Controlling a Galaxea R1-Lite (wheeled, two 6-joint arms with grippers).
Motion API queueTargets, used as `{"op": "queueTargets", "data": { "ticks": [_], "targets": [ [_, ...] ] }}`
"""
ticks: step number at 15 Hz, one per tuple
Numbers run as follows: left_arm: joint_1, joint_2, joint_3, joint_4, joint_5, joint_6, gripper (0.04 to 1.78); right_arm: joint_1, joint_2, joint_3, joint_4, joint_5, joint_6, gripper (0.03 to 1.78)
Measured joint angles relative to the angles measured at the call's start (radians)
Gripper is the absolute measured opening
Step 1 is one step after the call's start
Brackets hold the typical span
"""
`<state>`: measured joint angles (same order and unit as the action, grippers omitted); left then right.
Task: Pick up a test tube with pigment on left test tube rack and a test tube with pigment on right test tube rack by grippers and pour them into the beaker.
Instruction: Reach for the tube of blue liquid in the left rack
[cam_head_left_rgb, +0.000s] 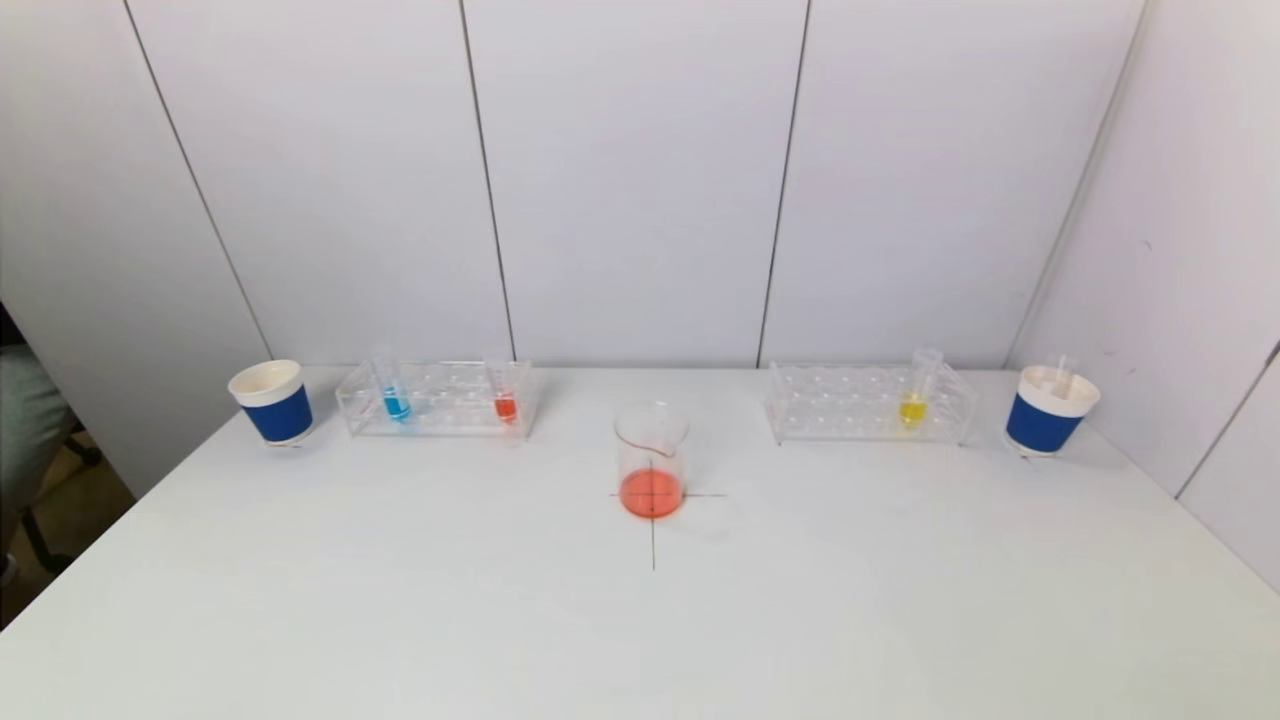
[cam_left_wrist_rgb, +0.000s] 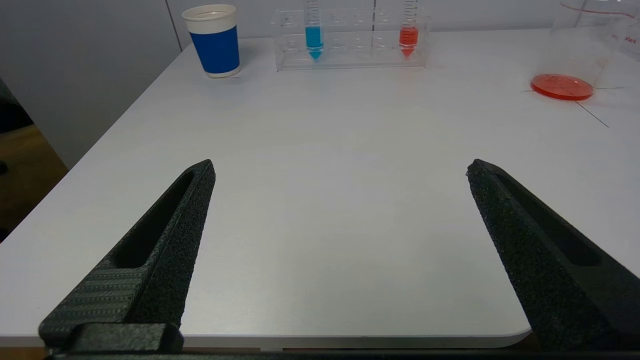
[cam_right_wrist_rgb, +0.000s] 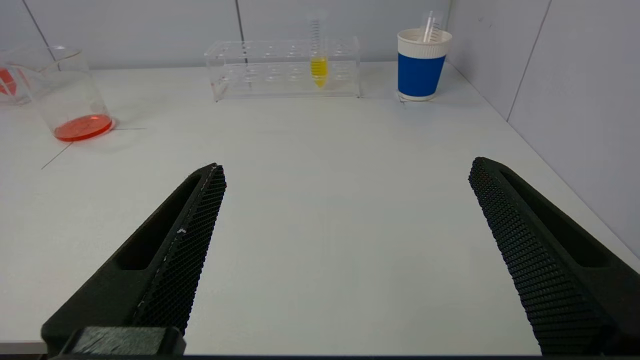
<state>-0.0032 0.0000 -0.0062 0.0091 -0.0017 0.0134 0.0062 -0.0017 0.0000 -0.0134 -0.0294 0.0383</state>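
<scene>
The left clear rack (cam_head_left_rgb: 437, 398) holds a blue-pigment tube (cam_head_left_rgb: 393, 391) and a red-pigment tube (cam_head_left_rgb: 505, 396); both show in the left wrist view (cam_left_wrist_rgb: 314, 35) (cam_left_wrist_rgb: 408, 34). The right clear rack (cam_head_left_rgb: 868, 403) holds a yellow-pigment tube (cam_head_left_rgb: 916, 394), which also shows in the right wrist view (cam_right_wrist_rgb: 318, 55). A glass beaker (cam_head_left_rgb: 651, 461) with orange-red liquid stands at the table's middle on a cross mark. My left gripper (cam_left_wrist_rgb: 340, 167) is open and empty over the near table edge. My right gripper (cam_right_wrist_rgb: 347, 167) is open and empty there too. Neither arm shows in the head view.
A blue-and-white paper cup (cam_head_left_rgb: 273, 401) stands left of the left rack. Another such cup (cam_head_left_rgb: 1049, 409) with an empty tube in it stands right of the right rack. Grey wall panels run behind the table (cam_head_left_rgb: 640, 620) and along its right side.
</scene>
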Motion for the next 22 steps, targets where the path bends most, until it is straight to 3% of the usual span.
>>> {"op": "queueTargets", "data": {
  "ticks": [18, 22],
  "targets": [
    [0.000, 0.000, 0.000, 0.003, 0.004, 0.013, 1.76, 0.000, 0.000, 0.000, 0.000, 0.000, 0.000, 1.77],
    [0.000, 0.003, -0.130, 0.054, -0.022, 0.023, 1.76, 0.000, 0.000, 0.000, 0.000, 0.000, 0.000, 1.77]
  ]
}}
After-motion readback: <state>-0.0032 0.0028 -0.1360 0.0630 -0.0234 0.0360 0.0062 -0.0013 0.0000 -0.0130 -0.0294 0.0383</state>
